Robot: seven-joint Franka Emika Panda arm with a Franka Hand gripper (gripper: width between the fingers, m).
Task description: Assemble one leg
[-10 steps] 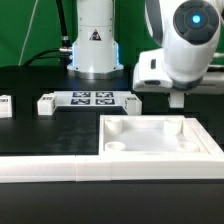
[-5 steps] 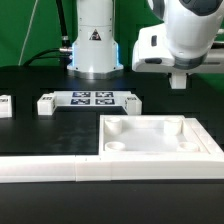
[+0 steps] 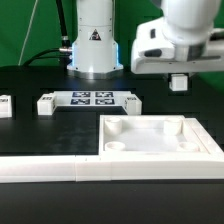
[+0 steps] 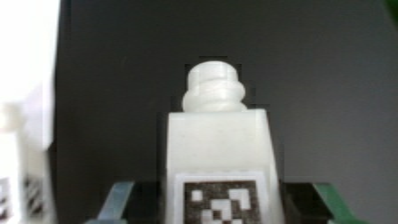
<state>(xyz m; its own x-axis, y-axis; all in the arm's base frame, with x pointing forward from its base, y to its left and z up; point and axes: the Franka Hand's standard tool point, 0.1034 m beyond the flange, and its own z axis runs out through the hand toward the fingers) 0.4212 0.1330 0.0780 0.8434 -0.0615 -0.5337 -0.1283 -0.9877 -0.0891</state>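
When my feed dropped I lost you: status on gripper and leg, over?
Gripper, jaws shut on the leg. Leg in the air, apart from the tray. Nothing seen in its way.

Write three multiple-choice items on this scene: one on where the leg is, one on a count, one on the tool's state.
1. The leg is:
A. lying in the tray
B. held up by the tool
C. on the marker board

2. Tags on the marker board:
A. two
B. four
C. six

3. The tool is:
A. open and empty
B. out of view
C. shut on the leg

Answers:
1 B: the exterior view shows the leg in the air, clear of the tray.
2 B: four tags show on the marker board.
3 C: the wrist view shows fingers at both sides of the leg.
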